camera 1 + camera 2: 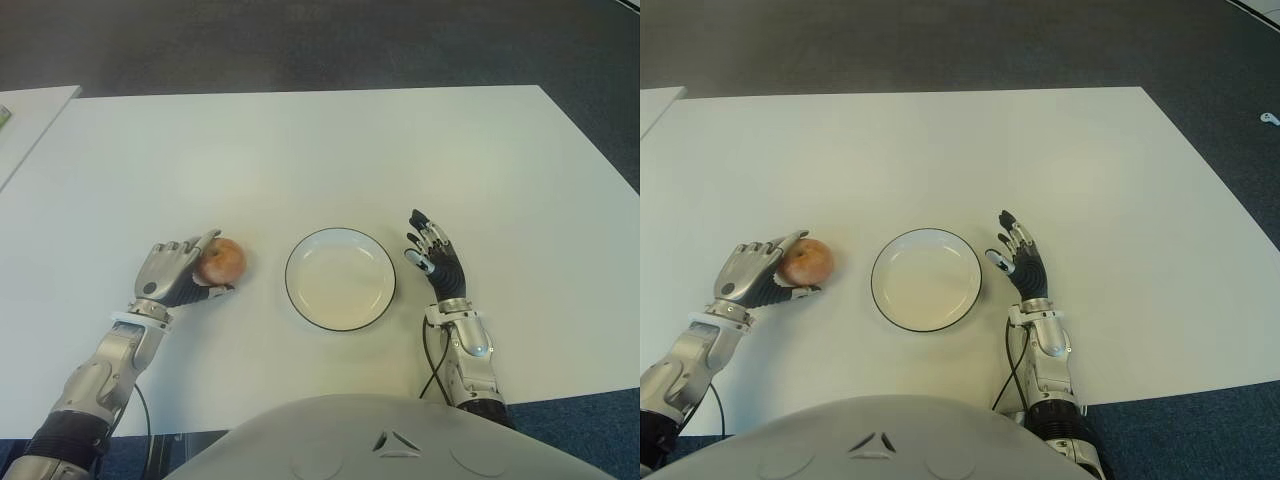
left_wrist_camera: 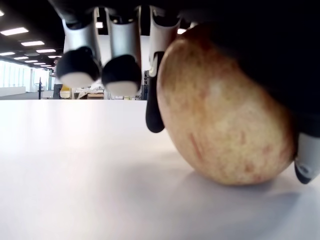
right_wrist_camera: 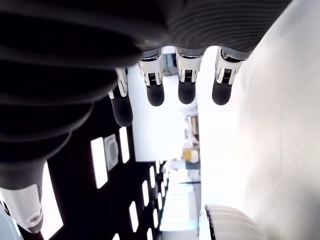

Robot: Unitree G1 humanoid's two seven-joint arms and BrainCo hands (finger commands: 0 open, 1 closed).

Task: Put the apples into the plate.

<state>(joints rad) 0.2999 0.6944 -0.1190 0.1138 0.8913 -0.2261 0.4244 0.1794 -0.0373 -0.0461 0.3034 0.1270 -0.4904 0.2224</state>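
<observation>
One red-yellow apple [image 1: 222, 261] sits on the white table [image 1: 320, 150], just left of the empty white plate [image 1: 340, 279] with a dark rim. My left hand [image 1: 178, 273] is against the apple's left side. Its fingers [image 2: 120, 70] and thumb are closed around the fruit, gripping it. In the left wrist view the apple [image 2: 225, 115] rests on the tabletop close to the palm. My right hand [image 1: 433, 255] shows just right of the plate, fingers spread and holding nothing. No other apple is in view.
A second white table's corner [image 1: 30, 115] shows at the far left. Dark carpet [image 1: 320, 40] lies beyond the table's far edge. Bare tabletop stretches behind the plate and to both sides.
</observation>
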